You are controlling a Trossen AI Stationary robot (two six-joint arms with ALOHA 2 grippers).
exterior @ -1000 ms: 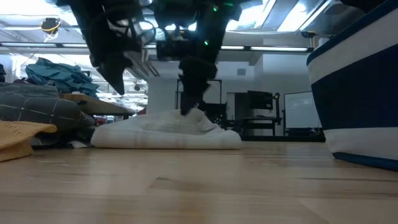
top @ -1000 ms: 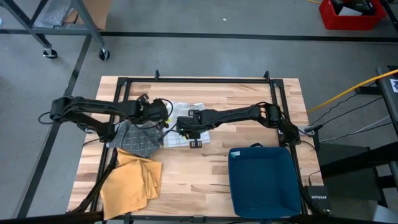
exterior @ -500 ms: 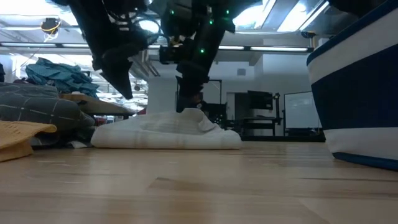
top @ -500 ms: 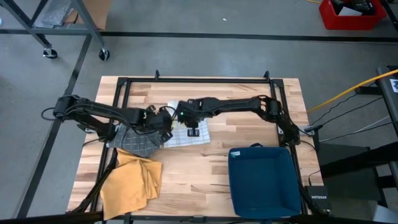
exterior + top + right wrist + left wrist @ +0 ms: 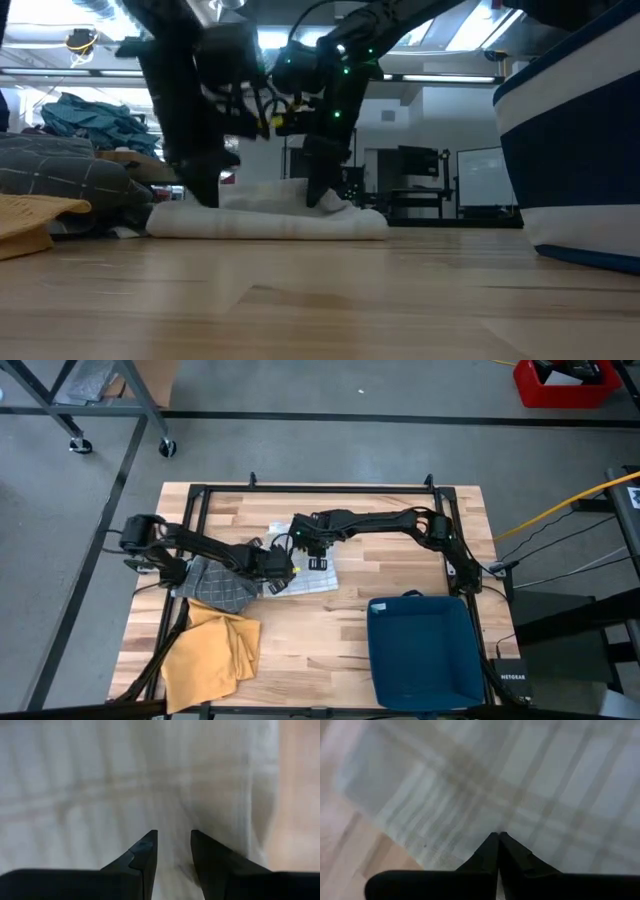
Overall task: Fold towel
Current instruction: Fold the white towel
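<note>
Towel (image 5: 305, 568), white with a grey check, lies folded mid-table in the high view, left gripper (image 5: 283, 568) on its near-left edge and right gripper (image 5: 312, 549) on its far side, the left moved toward the table's near edge and the right toward its far edge since a second ago. Low view: both tips hover just above the cloth; dragging could undo the fold. Wrist views: left fingers (image 5: 490, 854) pinched shut, empty; right fingers (image 5: 145, 851) part-open, holding nothing

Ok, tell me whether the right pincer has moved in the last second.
Yes. In the high view the right pincer has shifted toward the table's far edge, from the white towel's near side to its far part.
</note>
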